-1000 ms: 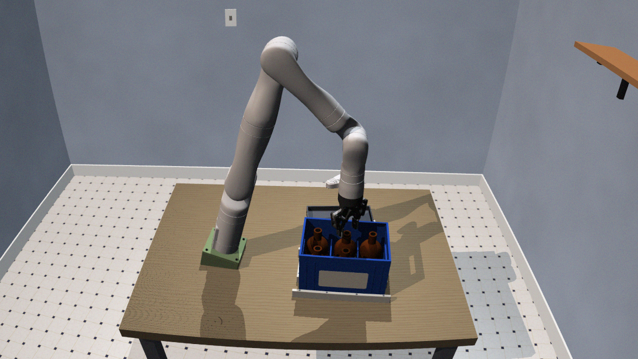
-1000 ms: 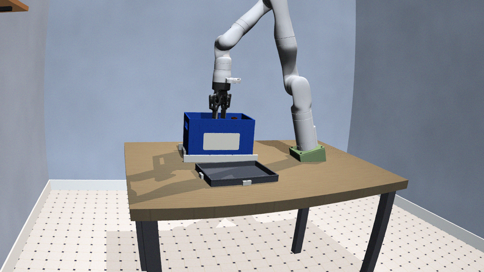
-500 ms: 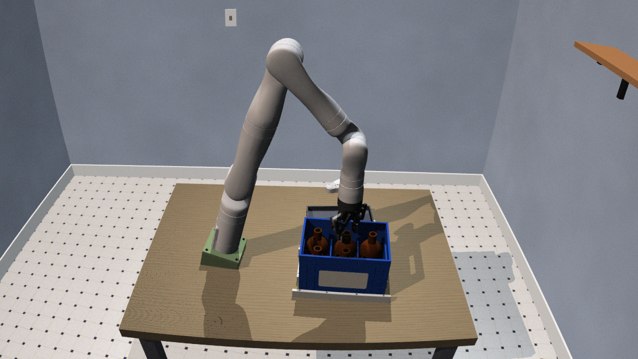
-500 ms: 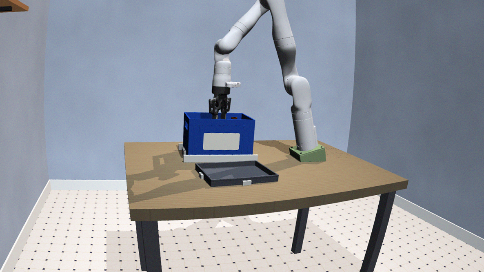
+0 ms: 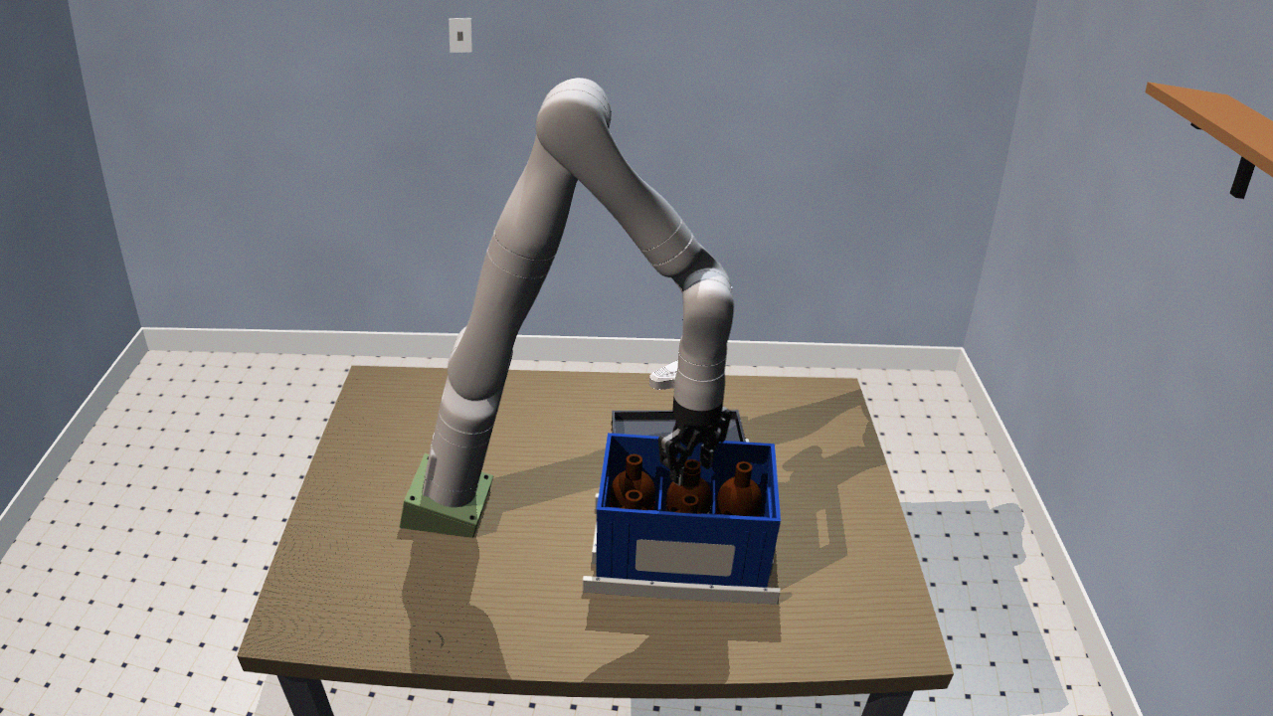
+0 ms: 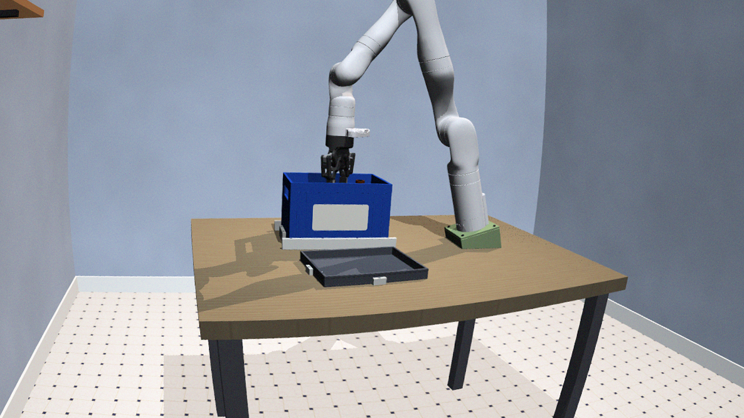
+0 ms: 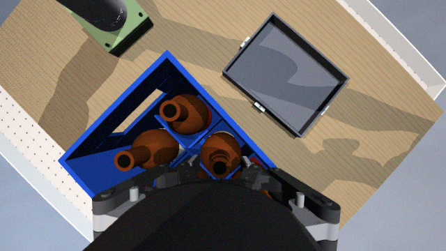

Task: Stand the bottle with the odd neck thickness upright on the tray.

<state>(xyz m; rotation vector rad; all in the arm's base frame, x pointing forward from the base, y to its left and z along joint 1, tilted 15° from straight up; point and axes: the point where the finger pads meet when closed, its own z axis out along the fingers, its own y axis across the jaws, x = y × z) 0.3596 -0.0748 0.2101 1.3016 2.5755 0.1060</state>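
Note:
My gripper (image 5: 693, 464) (image 6: 337, 180) (image 7: 220, 162) is partly open, pointing down, with its fingertips inside the top of the blue crate (image 5: 614, 545) (image 6: 296, 207) (image 7: 113, 106). The neck of the back middle bottle (image 5: 680, 494) (image 7: 217, 144) stands between the fingers, not gripped. The back left bottle (image 5: 634, 480) (image 7: 191, 115), front left bottle (image 5: 634, 496) (image 7: 158, 150), front middle bottle (image 5: 689, 503) and right bottle (image 5: 738, 494) also stand in the crate. All are brown. I cannot tell which neck differs. The dark tray (image 6: 361, 263) (image 7: 296, 101) is empty.
The tray lies beside the crate, behind it in the top view. White rails (image 5: 680, 590) (image 6: 339, 243) run along the crate's foot. Inner dividers separate the bottles. The green arm base (image 5: 445, 520) (image 6: 480, 237) (image 7: 136, 26) stands at the table's other side.

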